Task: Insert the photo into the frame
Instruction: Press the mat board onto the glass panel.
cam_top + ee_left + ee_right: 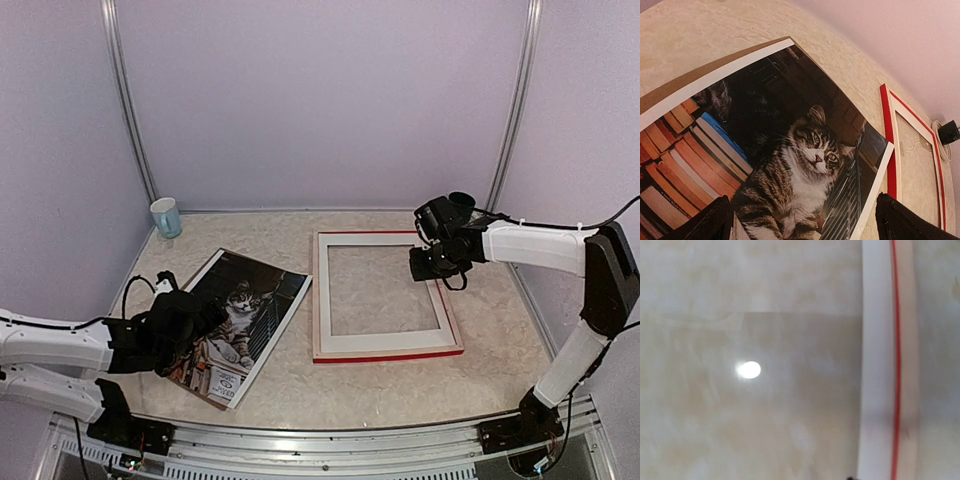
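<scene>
The photo [248, 318], a cat with stacks of books, lies flat at the left on a brown backing board [680, 86]. It fills the left wrist view [790, 150]. My left gripper [205, 320] hovers over the photo's left part. It is open and empty, with its dark fingers [705, 222] wide apart on either side of the cat. The frame [385, 348] lies flat in the middle, pale side up with red edges, a white mat [875, 365] inside it. My right gripper [432, 262] is low over the frame's right rail. Its jaws are hidden.
A pale blue cup [166, 217] stands at the back left corner. Purple walls close in the back and sides. The frame's red left rail [888, 150] lies just right of the photo's edge. A light reflects in the frame's opening [749, 370].
</scene>
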{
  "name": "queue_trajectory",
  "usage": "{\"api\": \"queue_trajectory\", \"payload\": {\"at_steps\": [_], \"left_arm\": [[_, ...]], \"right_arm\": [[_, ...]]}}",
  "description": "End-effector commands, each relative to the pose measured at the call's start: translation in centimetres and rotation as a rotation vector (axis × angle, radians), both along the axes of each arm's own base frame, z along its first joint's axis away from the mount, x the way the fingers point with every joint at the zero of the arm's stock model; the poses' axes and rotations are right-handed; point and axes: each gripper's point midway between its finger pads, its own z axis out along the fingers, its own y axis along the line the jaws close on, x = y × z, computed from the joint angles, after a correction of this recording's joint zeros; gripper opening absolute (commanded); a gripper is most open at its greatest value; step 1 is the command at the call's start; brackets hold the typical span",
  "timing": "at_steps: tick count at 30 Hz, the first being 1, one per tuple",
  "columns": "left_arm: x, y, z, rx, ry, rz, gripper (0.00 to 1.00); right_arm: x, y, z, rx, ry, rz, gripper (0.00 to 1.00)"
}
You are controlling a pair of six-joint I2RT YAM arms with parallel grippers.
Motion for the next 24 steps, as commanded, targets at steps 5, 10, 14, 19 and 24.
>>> {"api": "queue_trajectory", "payload": {"at_steps": [5, 10, 14, 19, 24], "left_arm": [[1.7, -1.5, 2.7, 0.129, -0.029, -0.033, 0.99], [2.9, -2.3, 2.6, 0.200, 0.018, -0.054, 0.99], [3.8, -2.1, 1.1, 0.238, 0.086, -0.069, 0.99], [3.6, -1.8, 0.1, 0.230, 0.101, -0.071, 0.99], [2.9, -1.2, 0.1, 0.228, 0.099, -0.064, 0.99]], "right_arm": [[6.3, 2.5, 0.1, 0.022, -0.050, 0.022, 0.38], [9.3, 5.0, -1.3, 0.044, -0.032, 0.058, 0.46], [11.8, 5.9, -1.8, 0.020, -0.052, 0.049, 0.49], [15.8, 7.9, -1.8, 0.023, -0.103, 0.047, 0.52], [19.4, 9.7, -1.9, 0.021, -0.147, 0.044, 0.57]]}}
